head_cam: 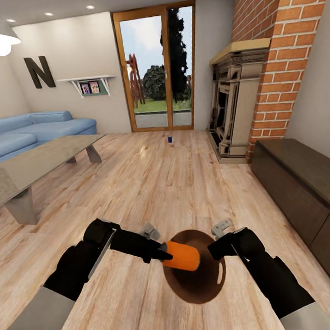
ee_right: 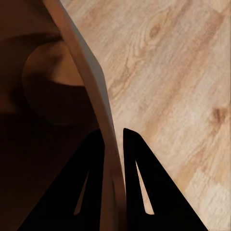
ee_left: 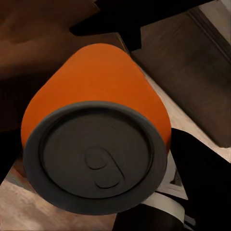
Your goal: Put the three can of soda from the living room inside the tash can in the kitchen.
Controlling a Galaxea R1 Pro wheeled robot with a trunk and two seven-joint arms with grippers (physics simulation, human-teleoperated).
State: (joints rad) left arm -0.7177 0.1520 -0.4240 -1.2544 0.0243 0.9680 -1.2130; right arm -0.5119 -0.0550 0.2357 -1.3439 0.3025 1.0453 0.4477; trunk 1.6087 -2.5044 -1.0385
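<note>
right gripper point(ee_right: 114, 144): i have it clamped on the rim of the trash can point(head_cam: 215, 283), one finger inside the brown wall and one outside, so the bin hangs in front of my trunk with its mouth facing up.
left gripper point(head_cam: 165, 255): closed on the orange soda can point(head_cam: 182, 255), which lies on its side over the bin's opening; the left wrist view shows its dark lid point(ee_left: 96, 159) end-on.
step in hand: dropping the orange can into the bin, as i judge it.
how to do it well: i'd keep the can centred over the brown interior, tip its free end downward, and part the fingers only when the whole can sits inside the rim line; the right arm should hold the bin level so it doesn't swing.
risk: a sideways can may catch the rim and roll onto the wood floor point(head_cam: 152, 186).
further off: the low desk point(head_cam: 35, 166) and blue sofa point(head_cam: 32, 129) on my left.
far floor: a dark blue can point(head_cam: 170, 139) stands near the glass doors point(head_cam: 159, 70), well apart from me, with the fireplace point(head_cam: 234, 99) to its right.
</note>
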